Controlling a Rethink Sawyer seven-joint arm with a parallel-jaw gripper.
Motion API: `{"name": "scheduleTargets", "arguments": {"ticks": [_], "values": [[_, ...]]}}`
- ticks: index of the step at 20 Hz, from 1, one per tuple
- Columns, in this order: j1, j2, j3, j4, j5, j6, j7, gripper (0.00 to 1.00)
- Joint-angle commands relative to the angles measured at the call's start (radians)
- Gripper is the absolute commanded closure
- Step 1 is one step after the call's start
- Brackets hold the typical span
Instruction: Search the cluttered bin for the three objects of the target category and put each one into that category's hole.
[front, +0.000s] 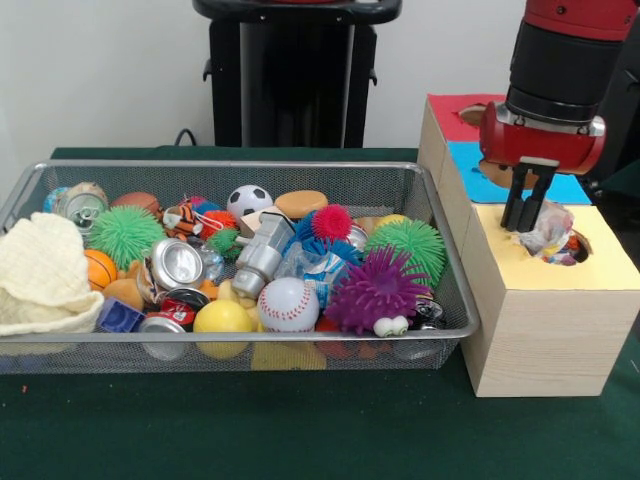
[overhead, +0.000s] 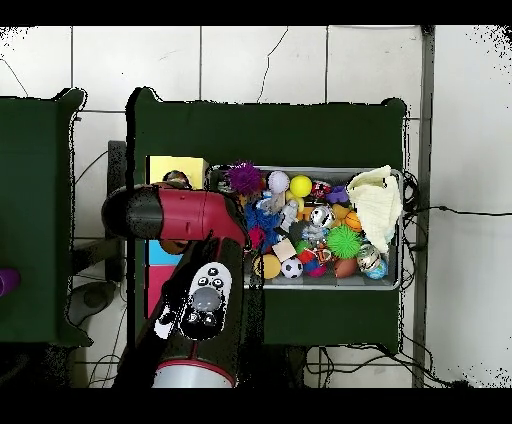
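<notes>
Hovering over yellow box top, your gripper (front: 527, 222) has fingers close together, tips down at hole (front: 568, 250), touching printed cloth piece (front: 549, 233); firm hold not clear. You see cloth bunched on hole's rim, partly inside. Blue and red tops sit behind. Wire basket (front: 452, 330) just beside box, crammed with balls, cans, spiky toys; cream knit cloth (front: 42, 272) at its far end.

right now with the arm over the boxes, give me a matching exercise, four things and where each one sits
Things:
1. cream knitted cloth
2. printed cloth piece
3. baseball
4. gripper

Places:
A. at the hole in the yellow box top
B. left end of the wire bin, front view
C. just above the yellow box top
D. near the bin's front rim

Pairs: 1-B, 2-A, 3-D, 4-C
</notes>
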Motion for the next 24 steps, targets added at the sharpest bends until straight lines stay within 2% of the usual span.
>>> {"name": "scheduleTargets", "arguments": {"ticks": [1,24], "values": [[-0.034,0.012,0.08,0.094,-0.004,-0.02,0.148,1.0],[-0.035,0.014,0.085,0.105,-0.007,-0.04,0.151,1.0]]}}
